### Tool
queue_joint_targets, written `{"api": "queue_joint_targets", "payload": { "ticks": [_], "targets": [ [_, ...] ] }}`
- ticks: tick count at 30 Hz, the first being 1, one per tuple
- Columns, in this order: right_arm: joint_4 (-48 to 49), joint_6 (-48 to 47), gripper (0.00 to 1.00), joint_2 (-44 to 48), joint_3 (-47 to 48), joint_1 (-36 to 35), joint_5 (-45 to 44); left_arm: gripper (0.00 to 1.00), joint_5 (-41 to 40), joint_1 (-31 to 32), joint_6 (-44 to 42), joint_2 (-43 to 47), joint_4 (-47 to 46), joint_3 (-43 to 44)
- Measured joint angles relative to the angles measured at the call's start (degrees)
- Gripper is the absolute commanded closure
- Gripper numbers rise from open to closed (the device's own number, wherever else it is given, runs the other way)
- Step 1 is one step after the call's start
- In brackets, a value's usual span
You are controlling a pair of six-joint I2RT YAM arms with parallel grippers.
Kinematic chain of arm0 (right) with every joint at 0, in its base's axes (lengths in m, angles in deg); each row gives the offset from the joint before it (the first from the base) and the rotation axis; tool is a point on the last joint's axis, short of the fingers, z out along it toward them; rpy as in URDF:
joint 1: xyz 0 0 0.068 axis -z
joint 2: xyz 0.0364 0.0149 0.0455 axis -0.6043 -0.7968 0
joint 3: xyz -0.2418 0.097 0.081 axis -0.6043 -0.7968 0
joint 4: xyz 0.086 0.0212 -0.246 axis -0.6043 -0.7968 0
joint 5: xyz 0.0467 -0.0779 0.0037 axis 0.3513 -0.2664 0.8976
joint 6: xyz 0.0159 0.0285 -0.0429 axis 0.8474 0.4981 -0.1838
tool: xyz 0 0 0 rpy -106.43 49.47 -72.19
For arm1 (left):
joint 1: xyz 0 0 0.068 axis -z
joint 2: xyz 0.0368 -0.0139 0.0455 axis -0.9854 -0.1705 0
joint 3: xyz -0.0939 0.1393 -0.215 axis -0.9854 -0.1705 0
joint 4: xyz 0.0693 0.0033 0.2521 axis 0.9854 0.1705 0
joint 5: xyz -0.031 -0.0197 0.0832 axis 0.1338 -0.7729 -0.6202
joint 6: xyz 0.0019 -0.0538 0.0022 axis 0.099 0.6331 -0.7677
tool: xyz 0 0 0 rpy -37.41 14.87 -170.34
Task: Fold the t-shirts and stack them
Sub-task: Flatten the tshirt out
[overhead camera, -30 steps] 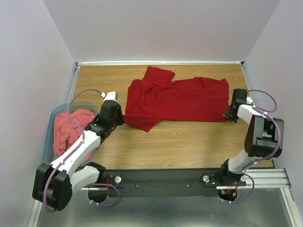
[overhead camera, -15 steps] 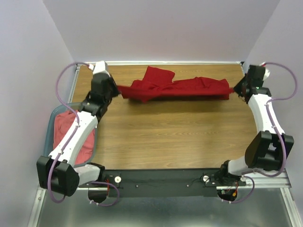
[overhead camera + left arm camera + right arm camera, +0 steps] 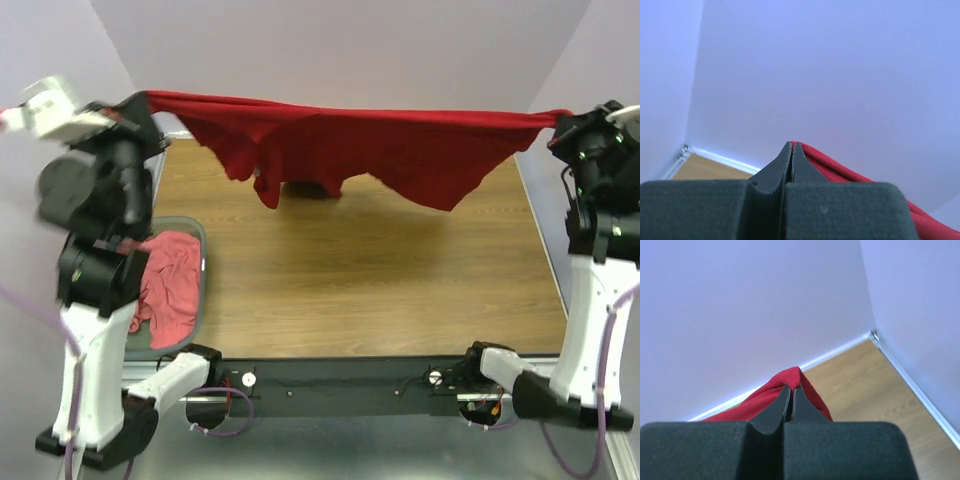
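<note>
A deep crimson t-shirt (image 3: pixel 350 140) hangs stretched in the air between my two grippers, high above the wooden table. My left gripper (image 3: pixel 140 100) is shut on its left corner; the cloth shows past the closed tips in the left wrist view (image 3: pixel 840 175). My right gripper (image 3: pixel 557 125) is shut on its right corner, and red cloth bunches at the tips in the right wrist view (image 3: pixel 790 380). The shirt's lower edge droops in uneven folds. A coral-pink t-shirt (image 3: pixel 170 280) lies crumpled in the tub at the left.
The translucent blue-grey tub (image 3: pixel 203 245) stands at the table's left edge beside the left arm. The wooden tabletop (image 3: pixel 370 270) lies under the hanging shirt. Pale walls close in the back and both sides.
Both arms have risen sharply and spread apart, lifting the crimson shirt off the table. It went from lying flat, to bunched at the back, to hanging stretched in the air.
</note>
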Motion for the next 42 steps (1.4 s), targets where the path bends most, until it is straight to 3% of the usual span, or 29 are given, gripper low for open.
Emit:
{"api": "queue_joint_targets", "payload": {
  "ticks": [6, 10, 16, 21, 25, 31, 37, 42],
  "targets": [
    [-1.0, -2.8, 0.99, 10.5, 2.2, 0.0, 3.4, 1.00, -2.1, 0.0, -4.3, 13.2, 1.1, 0.3],
    [-1.5, -3.7, 0.99, 13.8, 5.6, 0.0, 5.6, 1.00, -2.4, 0.0, -7.0, 17.0, 1.0, 2.0],
    [-1.4, -4.0, 0.99, 12.0, 10.2, 0.0, 9.0, 1.00, -2.7, -0.1, -11.0, 15.2, -1.0, 4.4],
    [-0.6, -4.0, 0.99, 3.8, 9.0, 0.0, 12.4, 1.00, -3.8, -0.1, -14.2, 9.0, -9.7, -3.5],
    [1.7, -4.0, 1.00, -5.8, 2.6, 0.0, 14.2, 1.00, -4.1, -0.2, -15.0, -3.7, -16.0, -9.5],
    [9.9, -2.9, 0.99, -23.7, -13.5, 0.0, 14.2, 1.00, -2.2, -1.1, -14.2, -32.1, -19.8, -12.3],
    [16.9, -0.5, 0.99, -42.9, -13.9, 0.0, 13.8, 1.00, 3.4, -2.3, -12.0, -61.2, -14.6, 2.5],
    [19.5, 0.6, 1.00, -54.9, -6.5, 0.1, 13.9, 1.00, 6.6, -2.9, -11.6, -72.5, -11.1, 14.9]
  ]
}}
